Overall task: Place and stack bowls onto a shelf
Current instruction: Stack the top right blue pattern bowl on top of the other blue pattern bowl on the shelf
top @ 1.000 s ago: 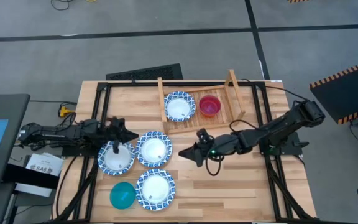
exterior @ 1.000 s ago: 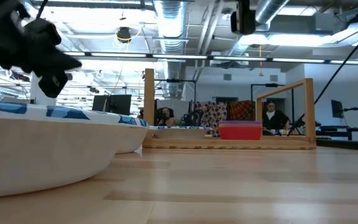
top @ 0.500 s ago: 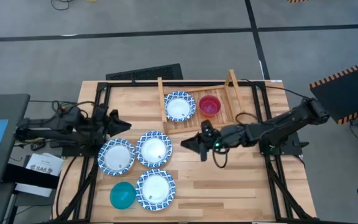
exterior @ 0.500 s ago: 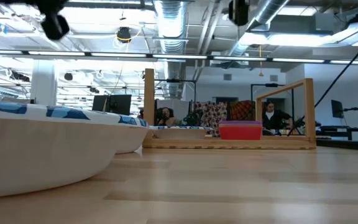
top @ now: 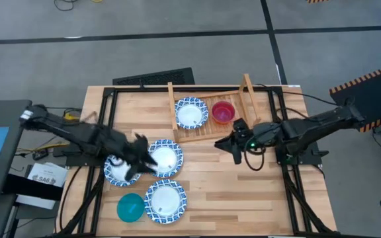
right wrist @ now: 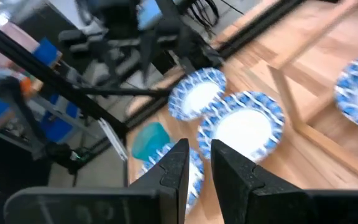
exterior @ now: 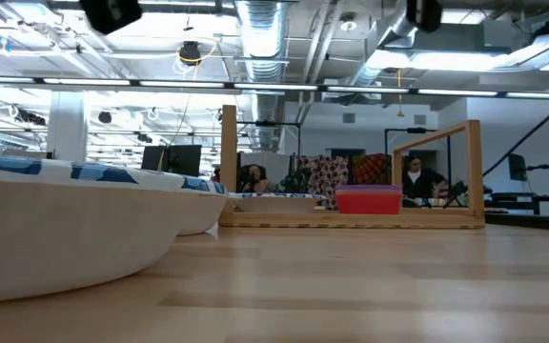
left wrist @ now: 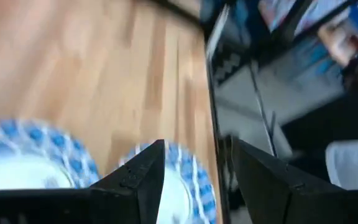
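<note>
The wooden shelf [top: 207,134] stands at the table's far middle. On its slats sit a white bowl with a blue rim [top: 191,113] and a small red bowl [top: 223,112]. Three more blue-rimmed bowls rest on the table: left [top: 116,173], middle [top: 166,158] and near [top: 165,200]. A teal bowl [top: 130,207] sits beside the near one. My left gripper [top: 145,160] hovers open between the left and middle bowls; its wrist view shows a bowl rim [left wrist: 182,174] beyond the gap [left wrist: 194,168]. My right gripper [top: 229,144] hangs just before the shelf, its fingers [right wrist: 180,163] a narrow gap apart, with nothing between them.
Black frame rails run along the table's left [top: 104,125] and right [top: 284,132] sides, with a dark panel [top: 154,77] behind the far edge. Bare wood lies at the near right [top: 243,198]. In the low view people sit in the room behind the shelf [exterior: 351,214].
My left gripper rose from over the left bowl and drew back toward the table's left edge. It then swung right and now hangs between the left and middle bowls. My right gripper moved toward the right and far edges, up to the shelf's front. The bowls stayed put.
</note>
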Controlling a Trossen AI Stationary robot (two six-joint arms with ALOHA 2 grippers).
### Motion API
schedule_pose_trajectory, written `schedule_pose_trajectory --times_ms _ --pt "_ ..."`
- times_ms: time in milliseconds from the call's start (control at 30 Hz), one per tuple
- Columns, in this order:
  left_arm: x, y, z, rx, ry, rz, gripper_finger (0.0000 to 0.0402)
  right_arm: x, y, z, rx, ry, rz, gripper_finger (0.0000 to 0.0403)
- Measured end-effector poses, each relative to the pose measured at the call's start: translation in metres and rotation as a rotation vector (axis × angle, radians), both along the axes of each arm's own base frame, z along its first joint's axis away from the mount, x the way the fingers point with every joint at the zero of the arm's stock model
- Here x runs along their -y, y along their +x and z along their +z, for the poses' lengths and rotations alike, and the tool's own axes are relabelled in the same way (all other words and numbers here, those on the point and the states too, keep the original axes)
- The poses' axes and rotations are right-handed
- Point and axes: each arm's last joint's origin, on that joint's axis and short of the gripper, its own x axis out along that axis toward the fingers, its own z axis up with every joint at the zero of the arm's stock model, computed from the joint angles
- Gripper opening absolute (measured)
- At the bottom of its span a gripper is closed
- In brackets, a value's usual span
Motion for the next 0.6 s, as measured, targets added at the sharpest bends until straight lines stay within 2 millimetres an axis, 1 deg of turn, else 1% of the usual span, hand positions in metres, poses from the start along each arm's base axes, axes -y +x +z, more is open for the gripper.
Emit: schedule_pose_trajectory --times_ms 133,200,267,367,467,600 --pt "0.032 0.009 -0.036 -0.241 0.033 -0.077 0.0171 0.002 -0.003 -0.005 -0.057 -0.019 -0.013 0.0095" --pt "0.044 0.008 -0.050 -0.327 0.089 -0.120 0.0171 0.002 -0.002 -0.008 -0.079 -0.028 -0.022 0.0095" --pt "0.054 0.008 -0.063 -0.373 0.178 -0.147 0.0171 0.001 0.000 -0.012 -0.107 -0.038 -0.027 0.0095" --pt "0.063 0.012 -0.079 -0.378 0.373 -0.143 0.0171 0.001 0.007 -0.019 -0.138 -0.047 -0.035 0.0095" --pt "0.068 0.018 -0.097 -0.407 0.543 -0.132 0.0171 0.001 0.013 -0.026 -0.166 -0.051 -0.044 0.0095" --pt "0.071 0.024 -0.120 -0.485 0.672 -0.205 0.0171 0.000 0.019 -0.032 -0.191 -0.057 -0.044 0.0095"
